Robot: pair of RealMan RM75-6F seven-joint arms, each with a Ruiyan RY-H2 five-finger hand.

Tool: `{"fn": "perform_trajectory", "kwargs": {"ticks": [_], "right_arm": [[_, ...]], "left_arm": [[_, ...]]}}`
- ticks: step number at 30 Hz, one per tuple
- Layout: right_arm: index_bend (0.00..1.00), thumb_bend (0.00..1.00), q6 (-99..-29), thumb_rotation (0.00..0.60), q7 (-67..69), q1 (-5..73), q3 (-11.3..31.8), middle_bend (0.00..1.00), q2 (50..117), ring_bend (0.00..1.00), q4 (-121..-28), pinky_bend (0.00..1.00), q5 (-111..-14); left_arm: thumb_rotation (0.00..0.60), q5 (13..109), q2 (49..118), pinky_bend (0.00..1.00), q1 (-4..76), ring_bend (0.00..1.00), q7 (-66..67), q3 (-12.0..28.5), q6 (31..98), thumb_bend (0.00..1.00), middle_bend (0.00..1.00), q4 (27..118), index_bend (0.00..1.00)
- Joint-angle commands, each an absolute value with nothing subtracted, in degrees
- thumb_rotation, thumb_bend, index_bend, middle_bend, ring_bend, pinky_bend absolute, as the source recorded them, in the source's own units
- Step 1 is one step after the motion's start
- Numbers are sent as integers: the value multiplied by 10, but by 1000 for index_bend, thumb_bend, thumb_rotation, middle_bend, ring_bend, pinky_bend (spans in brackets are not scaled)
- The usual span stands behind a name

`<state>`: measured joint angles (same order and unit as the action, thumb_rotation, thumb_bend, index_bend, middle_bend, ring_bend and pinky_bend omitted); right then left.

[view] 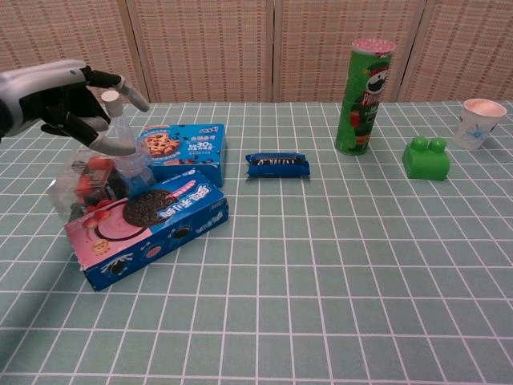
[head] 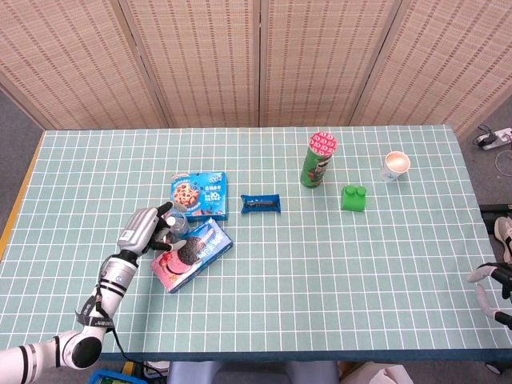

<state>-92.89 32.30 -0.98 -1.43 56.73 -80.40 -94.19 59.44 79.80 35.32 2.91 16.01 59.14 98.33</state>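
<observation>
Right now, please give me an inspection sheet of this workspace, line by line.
Surface: table with green grid cloth, flat.
Job's things: clear bottle upright, white cap, between the Oreo box and a clear packet.
Clutter: cookie box, blue snack bar, chips can, green block, paper cup.
Hands: left hand around the bottle's neck, grip unclear; right hand at the table's edge, state unclear.
Cables: power strip on the floor.
Surroundings: woven folding screens behind.

Green chip can [head: 319, 159], green block [head: 354, 198], paper cup [head: 395, 165], blue snack bar [head: 261, 204] mid-table.
</observation>
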Motion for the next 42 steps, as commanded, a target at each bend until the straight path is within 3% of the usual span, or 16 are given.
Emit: {"fn": "perform_trajectory", "kwargs": {"ticks": [1,26,42], "right_arm": [[489,471,-930,600,325,-10,-14,455,567,359,-803,632,-941],[490,471,-927,600,327,-10,-14,455,568,359,-801,632,-941],[490,471,-926,600,331,-9,-13,455,568,359,-800,632,-939]], "left_arm": [[600,586,805,1000,356,1000,23,162,588,113,1000,974,412],[600,572,859,1000,355,1000,-14,176,619,122,1000,914,674],[600,580,870,1000,354,1000,-35,184,618,317,1000,903,690]]}}
